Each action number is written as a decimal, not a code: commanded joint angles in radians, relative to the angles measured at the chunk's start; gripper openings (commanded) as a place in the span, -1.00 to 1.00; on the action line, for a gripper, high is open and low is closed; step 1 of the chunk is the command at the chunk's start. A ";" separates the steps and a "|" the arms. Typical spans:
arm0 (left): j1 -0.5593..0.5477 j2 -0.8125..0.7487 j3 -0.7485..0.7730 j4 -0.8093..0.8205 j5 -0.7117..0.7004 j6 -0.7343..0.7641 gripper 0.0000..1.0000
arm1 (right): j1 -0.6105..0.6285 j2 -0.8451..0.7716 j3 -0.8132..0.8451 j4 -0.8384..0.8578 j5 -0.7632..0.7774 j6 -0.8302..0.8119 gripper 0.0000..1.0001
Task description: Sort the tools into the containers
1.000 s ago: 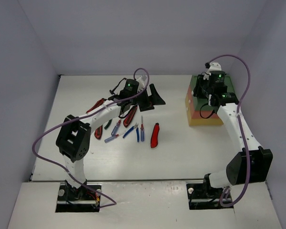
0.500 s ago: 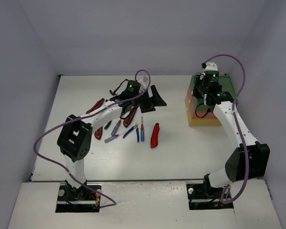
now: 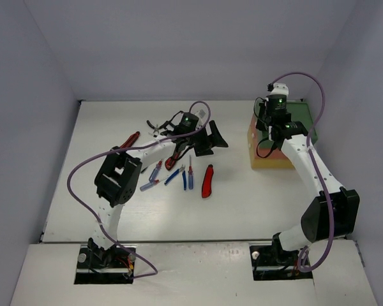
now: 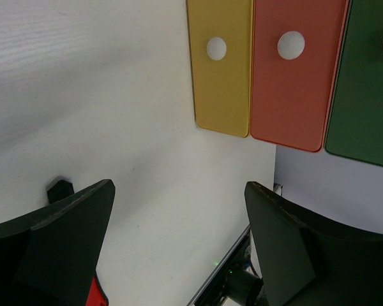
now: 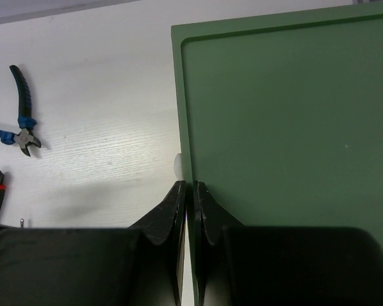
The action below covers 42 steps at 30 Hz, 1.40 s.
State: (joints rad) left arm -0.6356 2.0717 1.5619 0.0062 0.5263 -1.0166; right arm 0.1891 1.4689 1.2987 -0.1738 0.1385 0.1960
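1. The tools [image 3: 179, 173] lie scattered on the table left of the drawer unit [image 3: 274, 162], well apart from it. The red knife [image 3: 207, 181] is the closest to it.
2. The left gripper [image 4: 179, 188] hangs between the tools and the unit, facing the drawer fronts, with its fingers spread wide and empty.
3. The right gripper [image 5: 187, 186] sits at the front edge of the unit's green top [image 5: 274, 115]. Its fingers are closed to a sliver, and I cannot tell whether they pinch the lip.
4. This is probably the step of opening the bottom drawer. Take the white knob [image 5: 178, 167] squarely and pull straight out, so the unit doesn't slide.
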 commanded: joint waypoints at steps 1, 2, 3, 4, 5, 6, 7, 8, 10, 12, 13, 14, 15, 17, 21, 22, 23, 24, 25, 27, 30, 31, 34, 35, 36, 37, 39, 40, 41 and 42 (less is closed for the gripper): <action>-0.019 0.015 0.118 0.116 0.016 -0.053 0.52 | 0.019 -0.010 0.042 -0.020 -0.081 0.077 -1.00; -0.023 0.030 0.135 0.125 0.018 -0.061 0.45 | 0.020 -0.010 0.043 -0.020 -0.094 0.086 -1.00; -0.028 0.047 0.153 0.134 0.019 -0.068 0.39 | 0.020 -0.010 0.043 -0.020 -0.108 0.097 -1.00; -0.034 0.064 0.171 0.146 0.020 -0.072 0.35 | 0.021 -0.012 0.043 -0.019 -0.122 0.108 -1.00; -0.038 0.074 0.178 0.153 0.020 -0.076 0.31 | 0.020 -0.012 0.042 -0.018 -0.128 0.112 -1.00; -0.042 0.084 0.185 0.161 0.021 -0.081 0.26 | 0.022 -0.013 0.041 -0.018 -0.131 0.120 -1.00; -0.044 0.103 0.194 0.184 0.031 -0.087 0.21 | 0.024 -0.013 0.041 -0.018 -0.131 0.121 -1.00; -0.045 0.124 0.202 0.216 0.043 -0.097 0.17 | 0.024 -0.014 0.041 -0.018 -0.143 0.124 -1.00; -0.045 0.170 0.211 0.280 0.072 -0.123 0.14 | 0.024 -0.019 0.038 -0.018 -0.175 0.132 -1.00; -0.044 0.209 0.227 0.306 0.102 -0.139 0.13 | 0.024 -0.024 0.032 -0.018 -0.181 0.132 -1.00; -0.045 0.220 0.243 0.308 0.114 -0.143 0.13 | 0.024 -0.025 0.028 -0.018 -0.183 0.130 -1.00; -0.045 0.232 0.258 0.310 0.121 -0.145 0.13 | 0.024 -0.028 0.022 -0.018 -0.184 0.126 -1.00; -0.046 0.247 0.270 0.312 0.126 -0.147 0.13 | 0.024 -0.031 0.017 -0.018 -0.187 0.122 -1.00; -0.047 0.269 0.290 0.318 0.139 -0.149 0.13 | 0.026 -0.037 0.008 -0.018 -0.196 0.115 -1.00; -0.047 0.303 0.319 0.319 0.149 -0.152 0.09 | 0.026 -0.051 -0.007 -0.018 -0.200 0.093 -1.00; -0.047 0.311 0.325 0.319 0.152 -0.155 0.08 | 0.025 -0.053 -0.008 -0.018 -0.201 0.086 -1.00; -0.047 0.319 0.332 0.324 0.156 -0.158 0.06 | 0.025 -0.054 -0.009 -0.018 -0.203 0.080 -1.00; -0.047 0.327 0.339 0.330 0.160 -0.162 0.05 | 0.026 -0.055 -0.010 -0.018 -0.207 0.073 -1.00; -0.047 0.334 0.345 0.335 0.162 -0.163 0.03 | 0.026 -0.056 -0.010 -0.018 -0.219 0.061 -1.00; -0.047 0.346 0.356 0.353 0.172 -0.164 -0.02 | 0.026 -0.056 -0.013 -0.020 -0.228 0.050 -1.00; -0.046 0.358 0.354 0.389 0.173 -0.166 -0.03 | 0.024 -0.059 -0.022 -0.018 -0.231 0.041 -1.00; -0.046 0.363 0.354 0.399 0.169 -0.168 -0.04 | 0.024 -0.059 -0.023 -0.018 -0.234 0.039 -1.00; -0.047 0.380 0.358 0.426 0.161 -0.182 -0.08 | 0.024 -0.060 -0.025 -0.019 -0.240 0.036 -1.00; -0.047 0.387 0.359 0.440 0.161 -0.190 -0.09 | 0.024 -0.061 -0.024 -0.018 -0.241 0.036 -1.00; -0.047 0.393 0.358 0.450 0.158 -0.192 -0.09 | 0.024 -0.061 -0.022 -0.018 -0.241 0.036 -1.00; -0.047 0.398 0.357 0.459 0.155 -0.194 -0.10 | 0.024 -0.061 -0.021 -0.018 -0.242 0.035 -1.00; -0.045 0.408 0.357 0.480 0.152 -0.199 -0.12 | 0.024 -0.061 -0.021 -0.018 -0.244 0.033 -1.00; -0.045 0.415 0.357 0.499 0.152 -0.202 -0.13 | 0.024 -0.061 -0.021 -0.018 -0.247 0.032 -1.00; -0.045 0.422 0.359 0.522 0.156 -0.203 -0.15 | 0.024 -0.062 -0.021 -0.019 -0.249 0.031 -1.00; -0.045 0.429 0.361 0.539 0.164 -0.202 -0.17 | 0.024 -0.063 -0.022 -0.018 -0.254 0.031 -1.00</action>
State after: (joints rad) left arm -0.6792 2.5205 1.8740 0.3850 0.6762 -1.1991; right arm 0.1978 1.4422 1.2827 -0.1852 -0.0540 0.2337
